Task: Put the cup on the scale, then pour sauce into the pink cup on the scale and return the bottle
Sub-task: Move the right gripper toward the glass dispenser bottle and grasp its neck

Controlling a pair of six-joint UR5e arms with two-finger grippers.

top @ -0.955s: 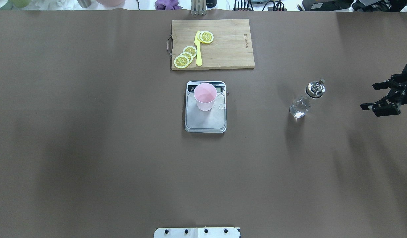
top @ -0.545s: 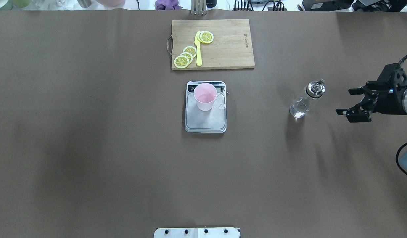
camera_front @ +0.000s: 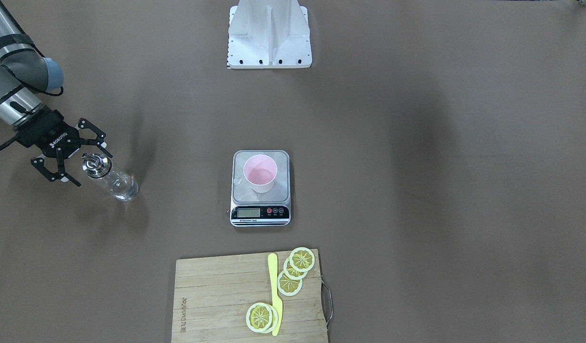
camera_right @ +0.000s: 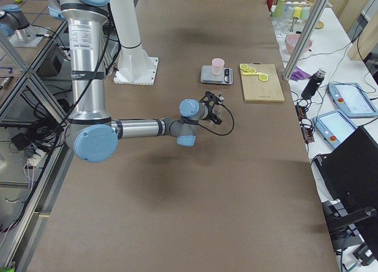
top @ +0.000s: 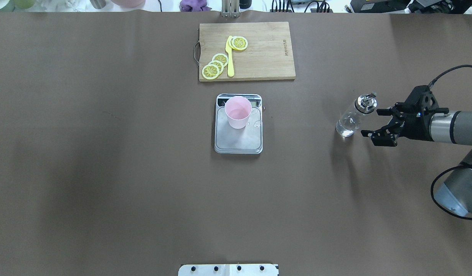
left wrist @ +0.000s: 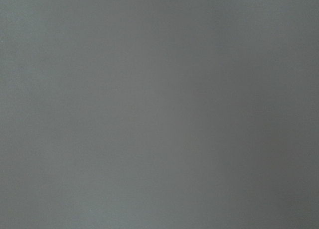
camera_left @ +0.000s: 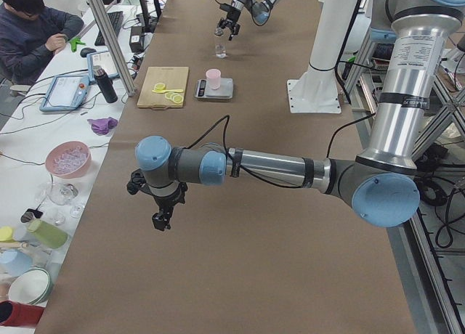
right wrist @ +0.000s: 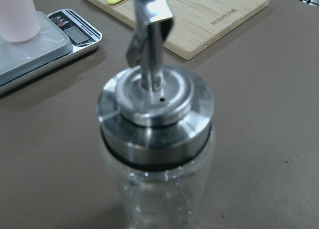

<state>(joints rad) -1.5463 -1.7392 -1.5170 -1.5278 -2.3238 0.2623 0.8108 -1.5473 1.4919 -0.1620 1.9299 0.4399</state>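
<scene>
Reaches in from the right edge of the overhead view with the right arm [top: 454, 128], forearm nearly level and low over the table. Holds the right gripper [top: 370, 122] wide open, both black fingers [top: 385, 112] spread and aimed toward the table's middle. Stretches the left arm [camera_left: 276, 167] far out on the other side, wrist bent down, left gripper [camera_left: 161, 219] pointing at the tabletop, its fingers spread wide open

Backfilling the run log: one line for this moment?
step: pre-grasp | cup on scale | bottle upright, ungrasped | right claw open beside bottle | left claw open
</scene>
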